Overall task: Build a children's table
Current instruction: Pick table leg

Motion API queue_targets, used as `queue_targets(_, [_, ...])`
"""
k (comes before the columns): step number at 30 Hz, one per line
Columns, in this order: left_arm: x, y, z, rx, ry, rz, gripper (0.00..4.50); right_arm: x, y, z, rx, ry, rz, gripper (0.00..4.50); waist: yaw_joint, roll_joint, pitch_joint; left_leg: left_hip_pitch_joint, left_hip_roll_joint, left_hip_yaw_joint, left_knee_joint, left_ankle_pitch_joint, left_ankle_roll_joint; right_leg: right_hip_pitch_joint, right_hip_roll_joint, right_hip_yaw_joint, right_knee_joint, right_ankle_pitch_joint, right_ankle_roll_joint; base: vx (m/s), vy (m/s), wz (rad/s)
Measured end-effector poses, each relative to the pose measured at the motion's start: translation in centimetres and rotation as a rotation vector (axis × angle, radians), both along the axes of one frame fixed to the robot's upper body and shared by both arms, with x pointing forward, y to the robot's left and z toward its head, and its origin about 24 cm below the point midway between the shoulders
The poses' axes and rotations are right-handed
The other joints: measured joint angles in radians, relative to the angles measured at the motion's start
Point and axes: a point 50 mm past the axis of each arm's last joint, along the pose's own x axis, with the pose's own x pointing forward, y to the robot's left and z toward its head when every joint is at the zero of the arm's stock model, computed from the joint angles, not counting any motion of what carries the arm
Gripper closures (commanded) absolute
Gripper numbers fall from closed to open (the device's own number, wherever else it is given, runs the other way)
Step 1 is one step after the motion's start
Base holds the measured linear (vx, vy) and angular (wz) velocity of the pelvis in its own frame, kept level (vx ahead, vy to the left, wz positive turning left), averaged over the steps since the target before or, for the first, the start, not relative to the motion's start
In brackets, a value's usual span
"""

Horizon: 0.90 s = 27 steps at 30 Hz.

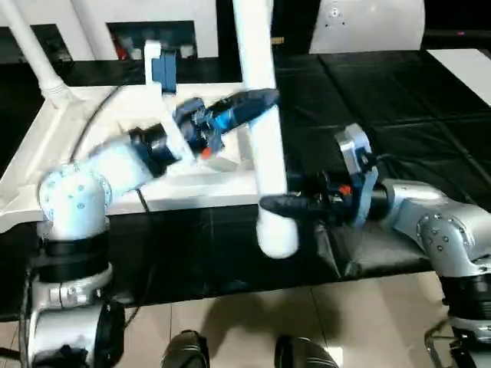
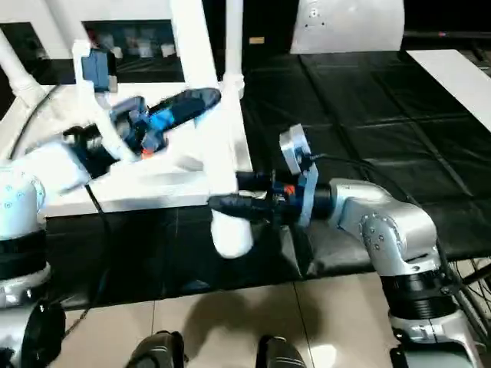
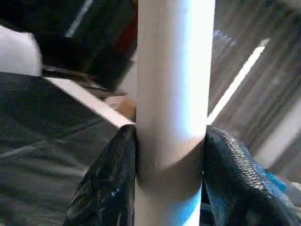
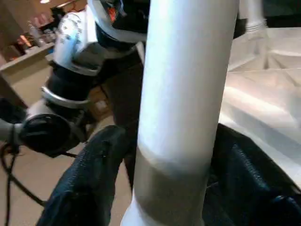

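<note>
Loose white leg (image 1: 265,130) upright, left gripper (image 1: 257,100) jaws clamped mid-shaft, right gripper (image 1: 280,205) jaws open around it near its lower end, inverted table top (image 1: 46,146) behind.

A black-covered table (image 1: 399,100) carries the white top (image 1: 46,146), lying ribbed side up at its left, with what looks like a white board (image 1: 468,65) near the far right corner.

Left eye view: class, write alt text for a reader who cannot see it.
One white table leg is held upright: the left gripper clamps it higher up, the right gripper is open around it near its lower end. Behind lies the upturned white table top on a black surface.
</note>
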Motion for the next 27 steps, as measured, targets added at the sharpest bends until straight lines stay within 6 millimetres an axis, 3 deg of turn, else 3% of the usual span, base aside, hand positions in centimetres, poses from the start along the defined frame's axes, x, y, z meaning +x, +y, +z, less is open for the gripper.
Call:
queue_targets(7, [0.9, 0.0, -0.3, 0.115, -0.026, 0.127, 2.76, 0.8, 0.2, 0.3, -0.012, -0.015, -0.114, 0.72, -0.002, 0.000, 0.000, 0.000, 0.000, 0.000, 0.000, 0.000, 0.000, 0.000, 0.000, 0.000, 0.000, 0.000, 0.000, 0.000, 0.000, 0.00])
queue_targets(27, [-0.2, -2.0, -0.4, 0.244, -0.147, 0.010, 2.76, 1.1, 0.9, -1.9, -0.141, 0.042, -0.066, 0.72, -0.001, 0.000, -0.001, 0.000, 0.000, 0.000, 0.002, 0.000, 0.000, 0.000, 0.000, 0.001, 0.002, 0.000, -0.001, 0.000, 0.000, 0.00])
